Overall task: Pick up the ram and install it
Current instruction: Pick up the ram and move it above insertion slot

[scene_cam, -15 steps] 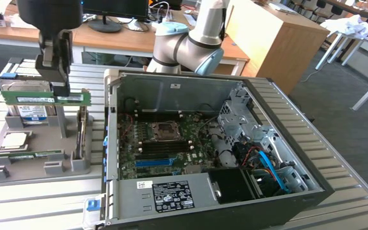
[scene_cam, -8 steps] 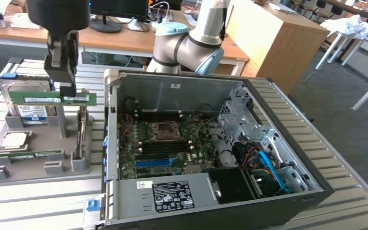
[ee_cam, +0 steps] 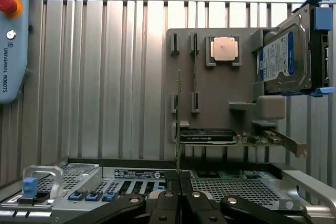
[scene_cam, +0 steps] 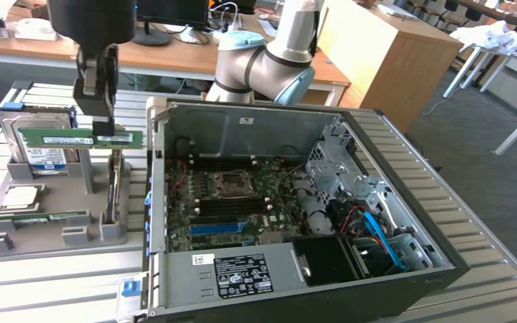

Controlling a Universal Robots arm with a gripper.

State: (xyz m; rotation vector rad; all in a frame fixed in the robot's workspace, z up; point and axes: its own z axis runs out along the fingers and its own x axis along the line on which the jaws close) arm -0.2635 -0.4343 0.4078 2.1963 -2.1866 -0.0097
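Claw (ee_cam: 179, 178) tight around edge-on ram (ee_cam: 178, 119)

On the worktop (scene_cam: 61, 282) the open computer case (scene_cam: 240, 124) lies on the exterior view's right, the parts holder (scene_cam: 52, 239) just beside it on the left. A hard drive (scene_cam: 25, 121) stands at the holder's far end, a processor (scene_cam: 21, 197) before it. The ram (scene_cam: 61, 139), gripped by the end effector (scene_cam: 104, 129), hangs above the holder, in front of the hard drive

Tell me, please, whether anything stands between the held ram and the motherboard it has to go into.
The ram, shut in the tool, hangs above the grey holder outside the open case. The case's side wall stands between it and the motherboard; the board itself lies uncovered.
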